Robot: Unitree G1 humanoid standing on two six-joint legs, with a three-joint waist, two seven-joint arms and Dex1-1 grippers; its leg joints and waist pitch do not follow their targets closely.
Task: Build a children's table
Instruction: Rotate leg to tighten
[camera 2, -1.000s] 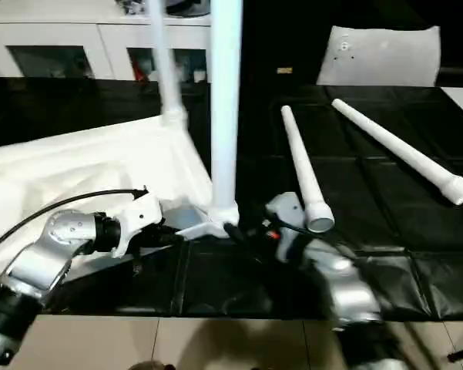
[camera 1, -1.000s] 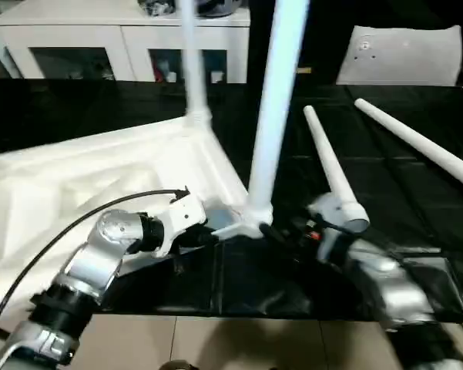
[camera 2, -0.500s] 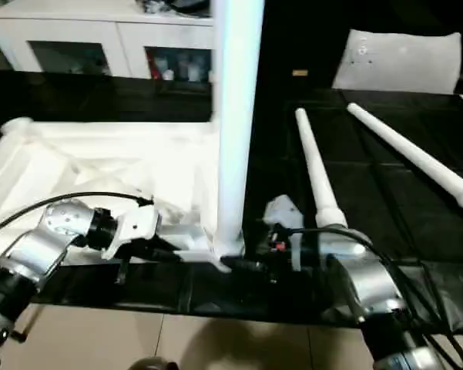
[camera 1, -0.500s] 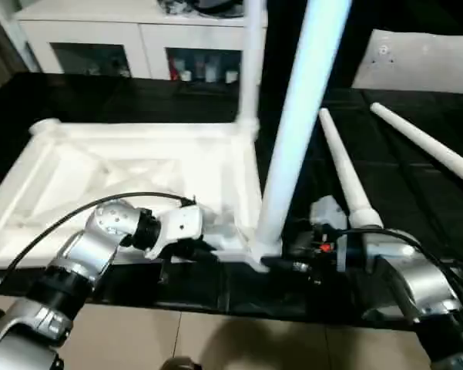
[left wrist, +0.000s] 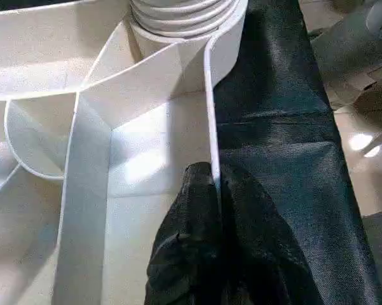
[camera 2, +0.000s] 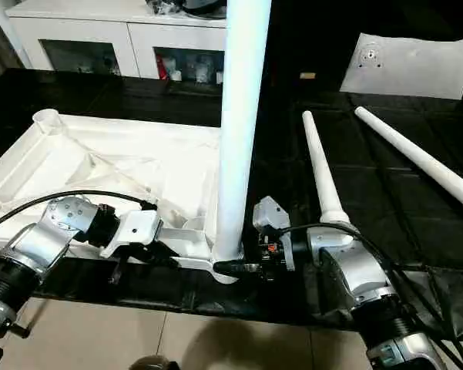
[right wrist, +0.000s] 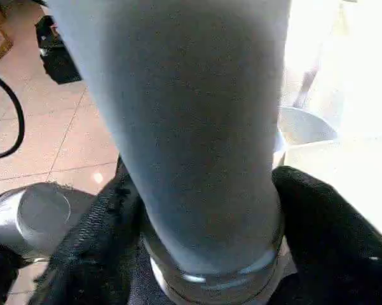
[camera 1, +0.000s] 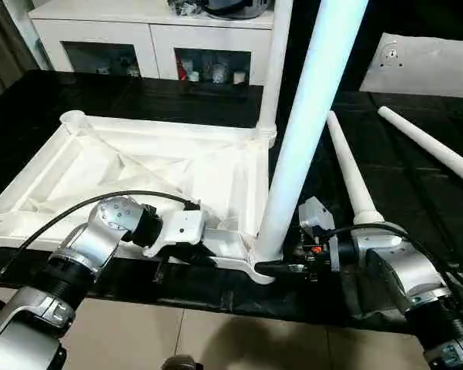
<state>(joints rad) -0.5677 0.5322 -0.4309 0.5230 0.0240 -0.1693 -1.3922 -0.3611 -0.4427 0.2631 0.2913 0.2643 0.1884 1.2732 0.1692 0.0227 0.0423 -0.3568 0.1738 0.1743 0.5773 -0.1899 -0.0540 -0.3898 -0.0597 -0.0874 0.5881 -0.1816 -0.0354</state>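
Observation:
The children's table (camera 1: pixel 139 166) lies upside down on the black work table, its ribbed underside facing up. One white leg (camera 1: pixel 273 69) stands in the far right socket. A second leg (camera 1: pixel 304 131) stands in the near right socket. My left gripper (left wrist: pixel 210 175) is shut on the top's near rim, just left of that socket. My right gripper (camera 1: pixel 281 267) reaches in from the right and is shut on the near leg's base (right wrist: pixel 210 190), one black finger (right wrist: pixel 95 248) on each side. Two loose legs (camera 1: pixel 347 166) (camera 1: pixel 427 142) lie to the right.
An empty socket (camera 1: pixel 72 119) shows at the top's far left corner. A white cabinet (camera 1: pixel 146 38) stands behind the work table, and a white sheet (camera 1: pixel 424 54) lies at the back right. The work table's front edge (camera 1: pixel 216 297) runs just below both grippers, with tiled floor beyond.
The tabletop has swung square to the work table's edge. My right gripper's fingers have closed in on the base of the near leg. The left gripper keeps its hold on the rim.

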